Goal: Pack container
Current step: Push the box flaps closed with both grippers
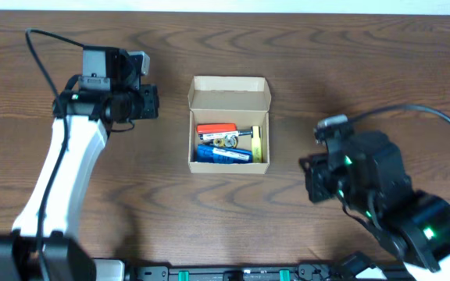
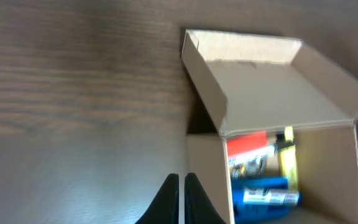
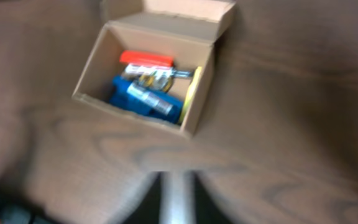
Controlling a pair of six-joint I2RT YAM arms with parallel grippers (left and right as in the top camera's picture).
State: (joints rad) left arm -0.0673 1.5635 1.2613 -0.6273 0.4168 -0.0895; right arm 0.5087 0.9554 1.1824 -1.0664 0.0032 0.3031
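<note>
The container [image 1: 191,144] is a small tan cardboard box at the table's middle, with its flap lid [image 1: 230,92] standing open at the far side. Inside lie a red item [image 1: 216,129], a blue item [image 1: 221,154], a yellow item [image 1: 257,143] and a small metallic piece [image 1: 226,140]. My left gripper [image 1: 156,103] is shut and empty, just left of the box; in the left wrist view its fingers [image 2: 182,179] sit beside the box's wall [image 2: 207,180]. My right gripper [image 1: 307,176] is to the box's right, apart from it, and looks shut and empty in the blurred right wrist view [image 3: 178,180], with the box [image 3: 201,93] ahead.
Dark wood-grain table [image 1: 350,70] all around the box. The right arm's cable [image 1: 412,109] loops over the table at the right. The left arm's cable [image 1: 41,62] arcs at the far left.
</note>
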